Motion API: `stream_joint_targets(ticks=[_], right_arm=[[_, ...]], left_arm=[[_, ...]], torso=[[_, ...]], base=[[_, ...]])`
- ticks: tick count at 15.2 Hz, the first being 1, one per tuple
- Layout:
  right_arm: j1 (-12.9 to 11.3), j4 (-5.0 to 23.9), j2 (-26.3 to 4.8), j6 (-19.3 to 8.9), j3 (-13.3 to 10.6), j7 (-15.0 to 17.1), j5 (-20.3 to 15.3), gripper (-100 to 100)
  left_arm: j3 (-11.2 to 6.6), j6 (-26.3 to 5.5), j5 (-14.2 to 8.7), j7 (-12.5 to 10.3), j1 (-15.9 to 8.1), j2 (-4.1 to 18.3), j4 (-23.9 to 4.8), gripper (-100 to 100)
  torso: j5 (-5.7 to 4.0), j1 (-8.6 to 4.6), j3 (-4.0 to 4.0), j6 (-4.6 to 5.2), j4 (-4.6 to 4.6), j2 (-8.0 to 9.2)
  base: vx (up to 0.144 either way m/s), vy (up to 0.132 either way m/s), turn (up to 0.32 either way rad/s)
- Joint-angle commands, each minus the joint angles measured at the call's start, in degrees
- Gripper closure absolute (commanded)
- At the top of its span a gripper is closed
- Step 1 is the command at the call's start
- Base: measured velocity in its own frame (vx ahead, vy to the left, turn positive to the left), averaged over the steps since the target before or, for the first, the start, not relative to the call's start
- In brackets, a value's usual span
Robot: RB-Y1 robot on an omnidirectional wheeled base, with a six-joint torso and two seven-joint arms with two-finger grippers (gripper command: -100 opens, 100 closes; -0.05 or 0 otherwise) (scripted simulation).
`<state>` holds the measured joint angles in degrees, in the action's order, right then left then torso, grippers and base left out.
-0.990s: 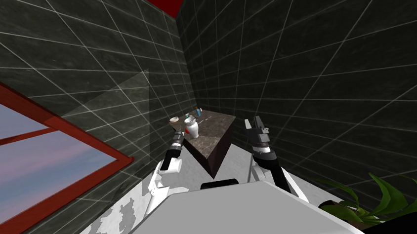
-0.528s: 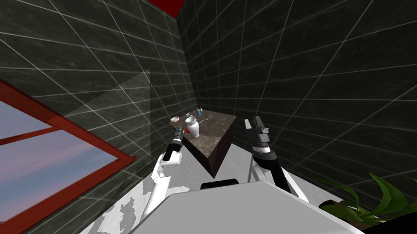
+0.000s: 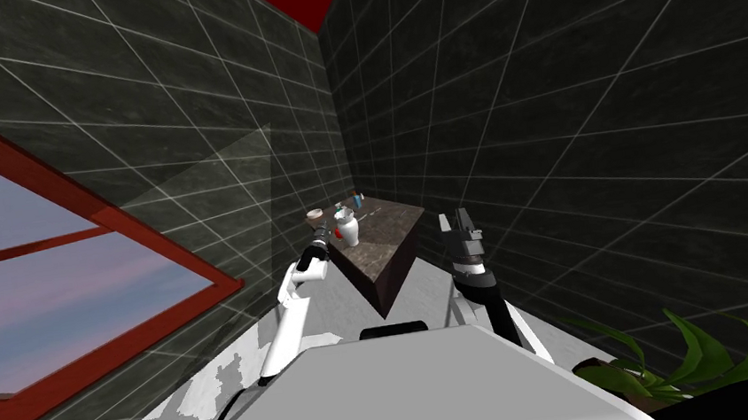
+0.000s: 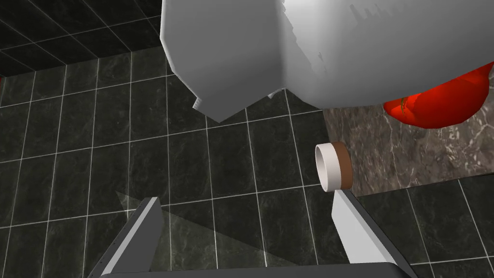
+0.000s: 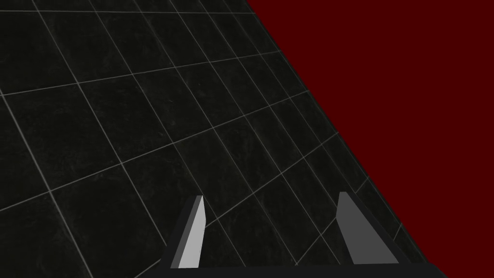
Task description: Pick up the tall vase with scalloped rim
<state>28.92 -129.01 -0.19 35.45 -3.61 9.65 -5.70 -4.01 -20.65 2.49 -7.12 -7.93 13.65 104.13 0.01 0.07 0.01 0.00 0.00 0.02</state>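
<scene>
- Dark tiled walls meet in a corner, and a marble-topped counter (image 3: 386,246) stands there. The tall white vase (image 3: 349,228) is upright near the counter's front left edge.
- Your left gripper (image 3: 327,234) is just beside the vase. In its wrist view the fingers stand wide apart with nothing between them, and the vase (image 4: 299,43) looms large and close ahead of the fingertips, not yet between them.
- A red object (image 4: 434,104) sits right against the vase. A small white and brown cup (image 4: 333,166) is near one fingertip, so watch both as you close in.
- Your right gripper (image 3: 454,218) is raised to the right of the counter, fingers spread and empty.
- Treat the vase as rigid, smooth and probably breakable. Its plain rounded wall gives thin blade fingers little friction, and its height makes it likely to tip if nudged high up.
- The belly looks wide for this opening. The better hold is probably the narrower neck just under the flared rim, with the fingers level and square to it so the flare stops any slip.
- Close gently, then lift straight up.
</scene>
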Motion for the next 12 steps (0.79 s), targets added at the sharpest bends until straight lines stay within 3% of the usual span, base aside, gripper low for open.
stream_joint_targets(ticks=[1,2,4,5,6,8,9,11,12], right_arm=[[0.0,0.0,0.0,0.0,0.0,0.0,0.0,0],[0.0,0.0,0.0,0.0,0.0,0.0,0.0,0],[0.0,0.0,0.0,0.0,0.0,0.0,0.0,0],[0.0,0.0,0.0,0.0,0.0,0.0,0.0,0],[0.0,0.0,0.0,0.0,0.0,0.0,0.0,0],[0.0,0.0,0.0,0.0,0.0,0.0,0.0,0],[0.0,0.0,0.0,0.0,0.0,0.0,0.0,0],[0.0,0.0,0.0,0.0,0.0,0.0,0.0,0],[0.0,0.0,0.0,0.0,0.0,0.0,0.0,0]], left_arm=[[-0.13,-1.9,-0.1,-0.1,-0.6,0.2,-0.2,-100],[-0.85,-3.9,0.2,-0.6,-3.2,0.4,-2.3,-100],[-0.85,-5.8,0.2,-0.6,-4.0,0.4,-2.3,-100],[-1.57,-7.4,0.5,-1.1,-6.1,0.5,-4.4,-100],[-1.57,-8.6,0.5,-1.1,-7.4,0.5,-4.4,-100],[-1.57,-9.9,0.5,-1.1,-7.5,0.5,-4.4,-100],[-2.3,-11.9,0.8,-1.5,-10.1,0.6,-6.4,-100],[-2.3,-14.0,0.8,-1.5,-11.0,0.6,-6.4,-100],[-3.03,-15.3,1.0,-2.0,-13.2,0.6,-8.5,-100]], torso=[[0.0,0.0,0.0,0.0,0.0,0.0],[0.0,-0.02,0.0,0.0,0.0,0.0],[-0.01,-0.02,0.0,0.0,0.0,0.0],[-0.01,-0.03,0.0,0.0,0.0,0.0],[-0.01,-0.02,0.0,0.01,0.0,0.0],[0.0,-0.01,0.0,0.0,0.0,-0.01],[0.0,-0.03,0.0,0.0,0.0,-0.01],[0.0,-0.01,0.0,0.0,0.0,-0.01],[0.0,-0.02,0.0,0.0,0.0,0.0]], base=[[-0.006,0.008,-0.002],[-0.009,0.01,0.011],[-0.009,0.011,0.005],[-0.011,0.015,0.008],[-0.012,0.018,0.007],[-0.005,0.012,-0.002],[-0.007,0.015,0.011],[-0.009,0.016,0.004],[-0.011,0.016,0.008]])
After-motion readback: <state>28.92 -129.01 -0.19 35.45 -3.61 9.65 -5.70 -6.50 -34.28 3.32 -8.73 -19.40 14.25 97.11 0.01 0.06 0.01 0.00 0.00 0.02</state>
